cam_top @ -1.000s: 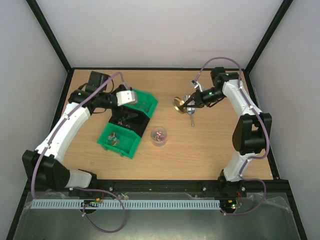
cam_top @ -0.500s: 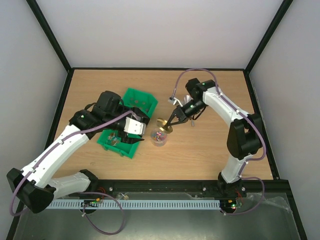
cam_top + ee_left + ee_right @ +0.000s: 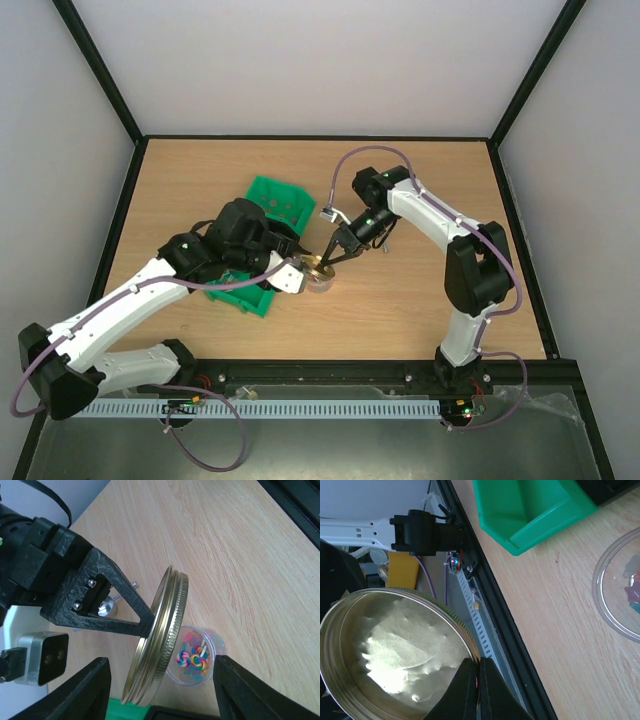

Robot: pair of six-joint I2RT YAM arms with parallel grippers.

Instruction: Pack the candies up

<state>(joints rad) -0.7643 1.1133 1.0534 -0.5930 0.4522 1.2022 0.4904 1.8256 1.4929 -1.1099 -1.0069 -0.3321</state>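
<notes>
Light wood table (image 3: 420, 300) inside a black-framed booth with pale walls, that's the whole setup. The left fingers (image 3: 260, 690) are spread apart, one on each side of the gold lid, with the small clear round jar (image 3: 197, 677) beyond and below. They don't look clamped on the lid.

The right fingers (image 3: 467, 692) are pinched shut on the edge of the gold metal screw lid (image 3: 395, 650). They hold it tilted up on its edge just above the jar's mouth, not seated on it.

The tiny wrapped candies (image 3: 192, 658) are down in the bottom of the jar, a couple of rainbow swirl ones plus some bluish bits.

Past the lid in the left wrist view there's a shiny silver metal scoop (image 3: 106, 607) with a thin handle lying on the table.

From overhead, both arms come together at the jar near the middle of the table, just beside the right corner of the green plastic bin (image 3: 275, 200). The left arm (image 3: 130, 300) lies across the bin's near half, so whatever's in there is hidden. The right wrist view catches the bin's corner and the black rail (image 3: 510, 645) along the table's near edge.
</notes>
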